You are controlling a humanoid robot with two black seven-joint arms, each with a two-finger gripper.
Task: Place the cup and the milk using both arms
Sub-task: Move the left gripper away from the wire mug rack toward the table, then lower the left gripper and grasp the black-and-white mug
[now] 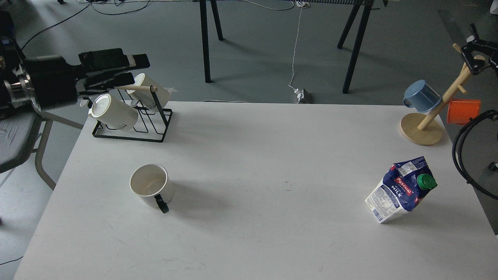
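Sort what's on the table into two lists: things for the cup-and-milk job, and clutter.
For the job:
- cup, upright, black handle
- milk carton, green cap

Clutter:
- black wire rack holding white mugs
- wooden mug tree with blue cup and orange cup

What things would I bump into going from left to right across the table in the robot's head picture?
Black wire rack with white mugs → cup → milk → wooden mug tree with a blue cup and an orange cup.
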